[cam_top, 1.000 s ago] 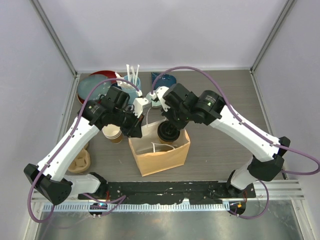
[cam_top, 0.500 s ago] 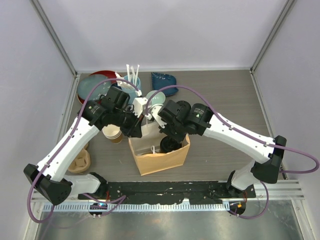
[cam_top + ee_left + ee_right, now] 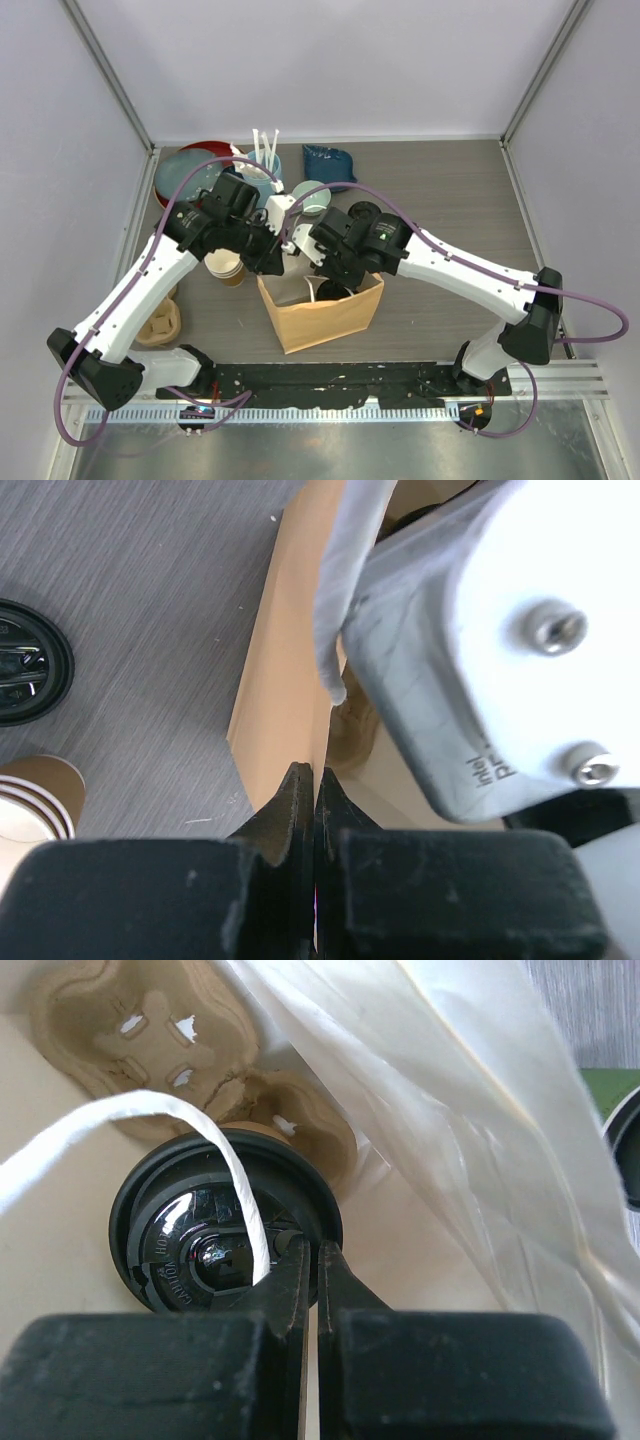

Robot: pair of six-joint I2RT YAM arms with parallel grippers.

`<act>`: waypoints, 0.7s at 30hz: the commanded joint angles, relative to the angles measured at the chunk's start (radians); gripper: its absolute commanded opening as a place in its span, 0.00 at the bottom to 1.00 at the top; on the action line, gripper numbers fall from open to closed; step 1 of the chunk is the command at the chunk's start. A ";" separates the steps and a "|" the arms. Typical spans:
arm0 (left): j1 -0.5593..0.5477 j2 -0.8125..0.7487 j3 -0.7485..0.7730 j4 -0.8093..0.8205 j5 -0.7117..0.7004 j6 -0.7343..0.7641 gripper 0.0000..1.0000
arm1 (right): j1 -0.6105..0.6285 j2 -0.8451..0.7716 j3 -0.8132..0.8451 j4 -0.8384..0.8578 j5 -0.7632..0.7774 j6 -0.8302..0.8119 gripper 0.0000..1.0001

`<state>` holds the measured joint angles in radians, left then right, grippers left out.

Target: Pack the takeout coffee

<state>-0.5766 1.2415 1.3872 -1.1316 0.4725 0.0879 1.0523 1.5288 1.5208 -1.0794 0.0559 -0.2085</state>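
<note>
Grey table [image 3: 440, 210] carries the lot, with the brown paper bag [image 3: 325, 322] standing open on it; all positions below are referenced to the bag. The left arm [image 3: 140, 300] spans the bag's left side and the right arm [image 3: 470, 275] its right side, and both wrists meet over the bag's far rim. Left of the bag, a tan pulp stack [image 3: 160, 325] sits well apart, a cream-rimmed brown cup stack [image 3: 228, 270] is just beside the bag's far left corner, and a black lid [image 3: 25, 660] is near that stack, can't tell what's under it. Beyond the bag are a red plate [image 3: 205, 150] and a blue cup [image 3: 262, 168] holding white utensils. Inside the bag, a pulp carrier [image 3: 190, 1030] lies on the floor, a translucent white sheet [image 3: 450, 1090] runs along one wall, and a white string handle [image 3: 100, 1130] loops across the mouth. Task item one, the lidded cup [image 3: 190, 1230], is inside the bag, upright over a carrier pocket; can't tell if it's fully seated, and its wall colour is hidden under its black lid. Task item two, the green-walled cup [image 3: 605, 1085], is outside the bag just past the white sheet, only a sliver visible. The left gripper [image 3: 314, 775] is clenched on the bag's wall at the rim, paper pinched between its fingers. The right gripper [image 3: 312, 1250] is down inside the bag, fingers nearly together, grasping the rim of the lidded cup's lid
</note>
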 commanded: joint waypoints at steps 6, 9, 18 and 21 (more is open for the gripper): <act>-0.003 -0.020 0.022 0.064 0.037 0.010 0.00 | 0.005 0.039 -0.042 0.022 -0.024 -0.037 0.01; -0.003 -0.022 0.022 0.062 0.040 0.013 0.00 | 0.006 0.048 -0.057 0.042 -0.022 -0.043 0.01; -0.003 -0.033 0.015 0.052 0.044 0.027 0.00 | 0.006 0.064 -0.097 0.090 -0.016 -0.048 0.01; -0.003 -0.033 0.015 0.053 0.046 0.027 0.00 | 0.006 0.056 -0.116 0.119 -0.010 -0.049 0.01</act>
<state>-0.5758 1.2415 1.3865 -1.1278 0.4698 0.0956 1.0546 1.5600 1.4551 -1.0042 0.0502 -0.2581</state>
